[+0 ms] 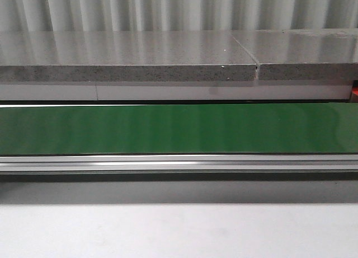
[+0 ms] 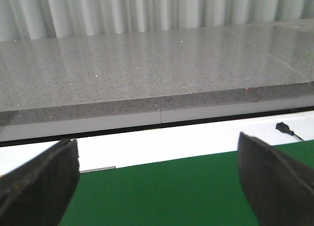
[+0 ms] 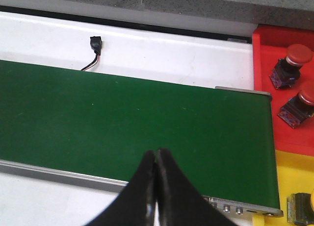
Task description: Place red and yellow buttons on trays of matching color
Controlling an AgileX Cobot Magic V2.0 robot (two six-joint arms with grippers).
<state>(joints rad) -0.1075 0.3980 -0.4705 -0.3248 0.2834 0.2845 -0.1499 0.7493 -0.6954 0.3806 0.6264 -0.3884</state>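
Note:
In the right wrist view, a red tray (image 3: 265, 44) holds two red buttons (image 3: 294, 57) (image 3: 303, 98) with dark bases. Beside it, a yellow tray (image 3: 294, 169) carries one part-seen button (image 3: 300, 207), cut off by the frame edge. My right gripper (image 3: 156, 153) is shut with nothing in it, over the near edge of the green belt (image 3: 122, 118). My left gripper (image 2: 157, 152) stands wide open above the green belt (image 2: 162, 191), with nothing between its fingers (image 2: 39, 182). The front view shows no gripper, and only a bit of red from the tray or a button at its right edge.
The green conveyor belt (image 1: 179, 128) runs across the front view, with an aluminium rail (image 1: 179, 163) along its near side. A grey stone shelf (image 1: 128, 59) lies behind it. A small black cable plug (image 3: 95, 43) sits on the white surface beyond the belt.

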